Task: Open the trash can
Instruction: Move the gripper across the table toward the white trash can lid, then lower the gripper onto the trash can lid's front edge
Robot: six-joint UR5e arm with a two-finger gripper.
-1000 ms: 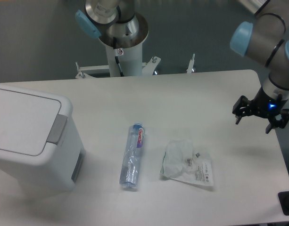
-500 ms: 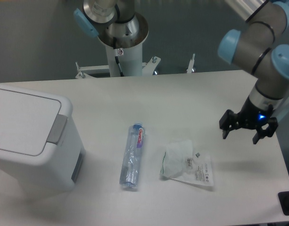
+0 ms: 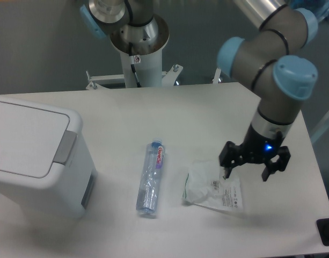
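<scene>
The trash can is a large white boxy bin at the table's left edge. Its flat lid is shut and the grey push tab sits at the lid's right rim. My gripper is open and empty, fingers pointing down, far to the right of the can. It hangs high above the right part of a clear plastic bag.
A clear plastic bottle with a blue cap lies lengthwise on the table between the can and the bag. The arm's pedestal stands behind the table's far edge. A dark object sits at the front right corner.
My gripper has moved left and toward the front, from the table's right edge to above the plastic bag. It stays open. The can, bottle and bag have not moved.
</scene>
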